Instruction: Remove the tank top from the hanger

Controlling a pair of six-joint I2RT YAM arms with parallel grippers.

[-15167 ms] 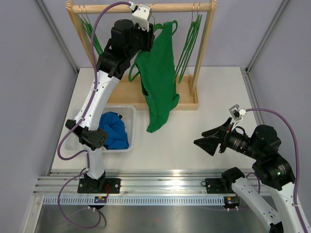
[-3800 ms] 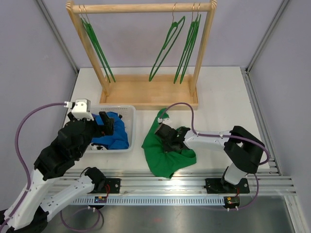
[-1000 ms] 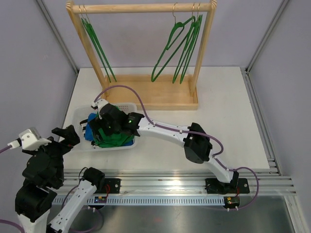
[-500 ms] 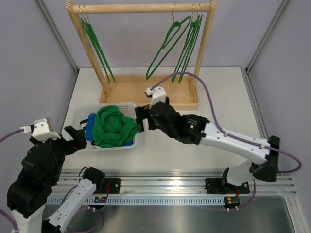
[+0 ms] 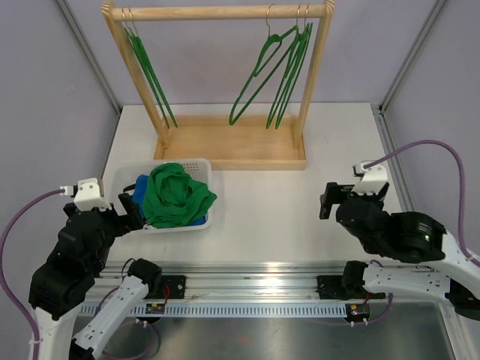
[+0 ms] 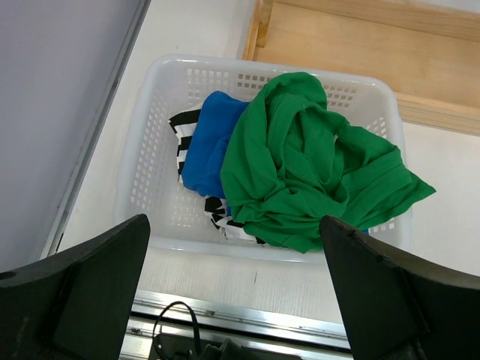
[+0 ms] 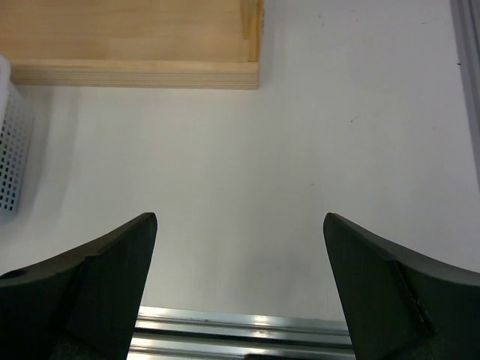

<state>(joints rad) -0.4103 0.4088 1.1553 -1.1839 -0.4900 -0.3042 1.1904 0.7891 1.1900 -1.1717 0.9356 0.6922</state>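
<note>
The green tank top [image 5: 178, 196] [image 6: 300, 172] lies crumpled in the white basket [image 5: 204, 166] [image 6: 150, 135], off the hanger. The bare green hanger [image 5: 259, 75] hangs tilted from the wooden rack [image 5: 225, 11]. My left gripper [image 5: 101, 212] [image 6: 234, 247] is open, held above the table's near edge just short of the basket, with nothing between its fingers. Over the bare table at the right, my right gripper [image 5: 352, 193] [image 7: 240, 219] is open and empty, far from the basket.
A blue garment [image 6: 206, 142] and a black-and-white striped one [image 6: 187, 124] lie under the tank top. More green hangers [image 5: 150, 71] [image 5: 291, 67] hang on the rack. Its wooden base [image 5: 225, 146] [image 7: 127, 37] sits at the back. A metal rail [image 5: 262, 289] runs along the near edge.
My right arm has pulled back from the basket to the right side of the table, leaving the tank top in the basket. The left arm moved from the rack to near the basket. The middle hanger is swinging.
</note>
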